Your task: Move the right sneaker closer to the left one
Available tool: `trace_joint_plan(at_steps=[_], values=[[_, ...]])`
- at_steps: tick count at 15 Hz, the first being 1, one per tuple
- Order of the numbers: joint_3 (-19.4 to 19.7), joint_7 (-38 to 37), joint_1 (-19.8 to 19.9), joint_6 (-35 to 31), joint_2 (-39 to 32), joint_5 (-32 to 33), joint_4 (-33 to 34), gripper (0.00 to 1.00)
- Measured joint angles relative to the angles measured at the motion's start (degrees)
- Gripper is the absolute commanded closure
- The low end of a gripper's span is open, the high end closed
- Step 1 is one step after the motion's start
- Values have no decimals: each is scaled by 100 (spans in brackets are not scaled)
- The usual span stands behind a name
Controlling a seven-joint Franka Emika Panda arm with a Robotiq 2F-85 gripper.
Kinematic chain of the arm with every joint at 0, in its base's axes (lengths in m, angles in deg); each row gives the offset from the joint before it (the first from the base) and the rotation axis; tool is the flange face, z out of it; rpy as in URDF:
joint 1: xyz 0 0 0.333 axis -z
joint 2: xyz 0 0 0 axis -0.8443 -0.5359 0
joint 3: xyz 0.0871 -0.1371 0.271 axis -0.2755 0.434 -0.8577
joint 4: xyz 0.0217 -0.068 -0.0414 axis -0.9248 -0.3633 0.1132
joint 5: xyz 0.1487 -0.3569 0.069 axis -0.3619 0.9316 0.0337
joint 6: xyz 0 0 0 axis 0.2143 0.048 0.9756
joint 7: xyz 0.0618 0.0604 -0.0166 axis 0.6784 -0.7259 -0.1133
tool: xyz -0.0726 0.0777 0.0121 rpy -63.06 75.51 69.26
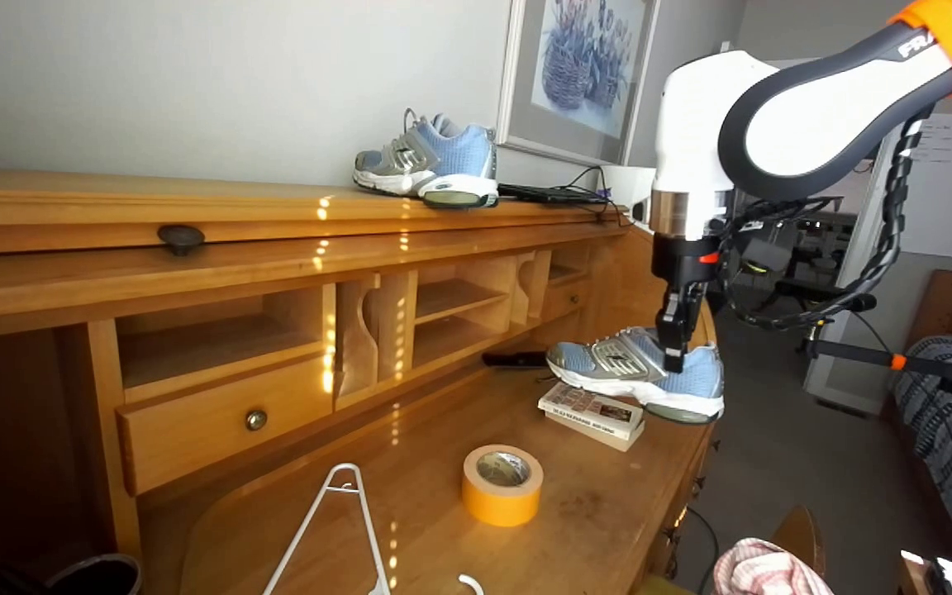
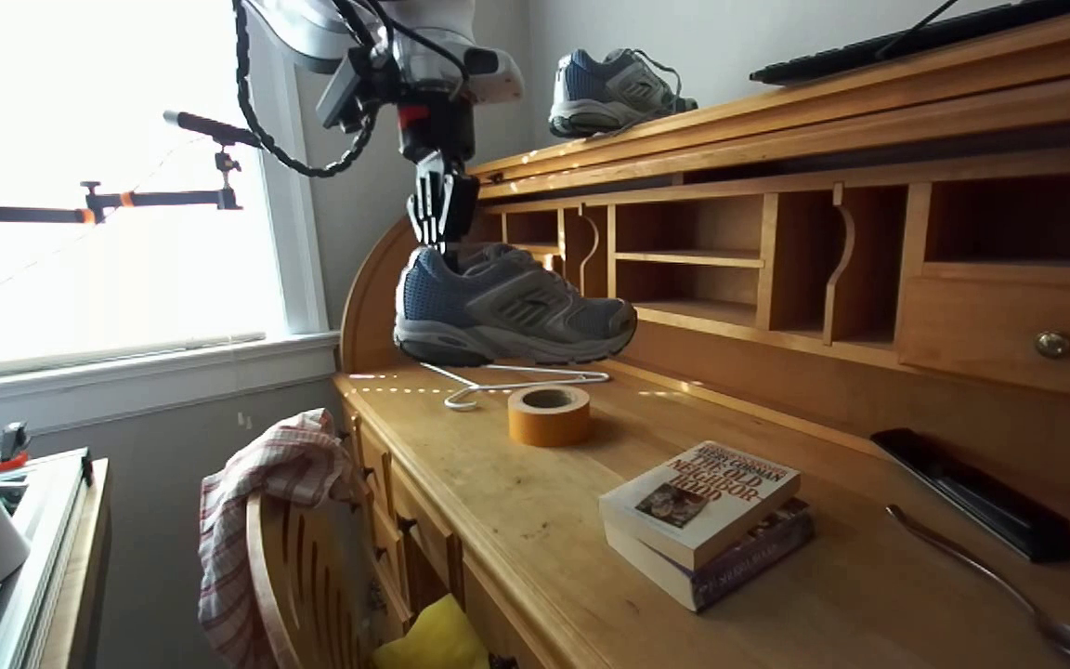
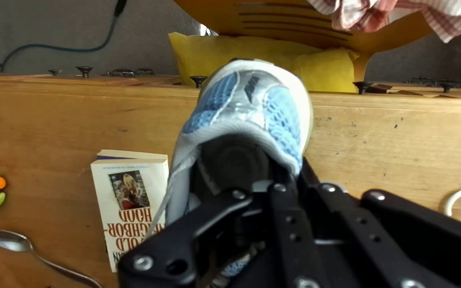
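Note:
Above the desk surface hangs the right sneaker, light blue mesh with silver panels and a white sole, roughly level. My gripper points down at its heel end and is shut on the collar's side wall. In the wrist view, one finger sits inside the shoe opening and the other outside, pinching the rim of the right sneaker; its toe part is mostly hidden behind the gripper. The left one, a matching shoe, rests on the desk's top ledge against the wall, well apart from the held shoe.
On the desk lie a yellow tape roll, two stacked books, a white hanger, a spoon and a black object. A black keyboard-like thing shares the top ledge. A chair stands in front.

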Motion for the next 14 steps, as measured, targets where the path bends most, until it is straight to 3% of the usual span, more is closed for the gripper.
trace_joint_plan(at_steps=[7, 14], values=[[-328, 0, -40, 736, 882, 630, 217, 98], [-484, 57, -116, 989, 1108, 1114, 878, 98]])
